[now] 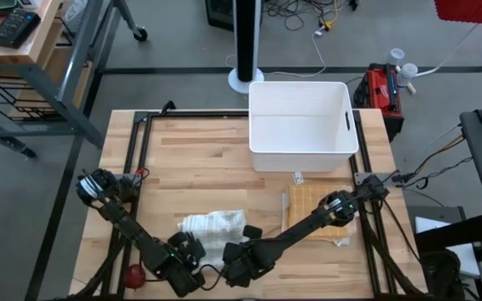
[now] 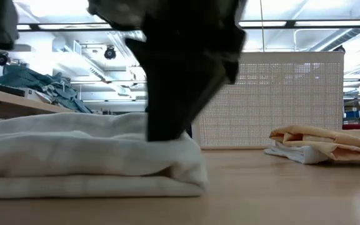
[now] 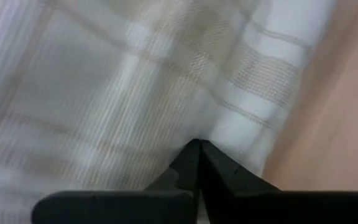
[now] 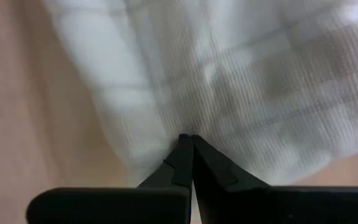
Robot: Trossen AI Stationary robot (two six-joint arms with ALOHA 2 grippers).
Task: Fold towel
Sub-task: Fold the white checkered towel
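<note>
Wooden table (image 1: 207, 167) carrying a white bin (image 1: 302, 125) well beyond both claws, and a folded yellow cloth (image 1: 308, 205) beneath the right arm. White checked towel (image 1: 214, 224), bunched in a low fold, lies just ahead of and between the two claws. Left gripper (image 3: 199, 144) and right gripper (image 4: 188, 137) each have fingers pressed together, tips at the towel with no cloth between them.

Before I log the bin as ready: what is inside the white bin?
In the high view the white bin shows only its bare white floor and walls; nothing lies in it. The white towel and the folded yellow cloth lie on the table.
</note>
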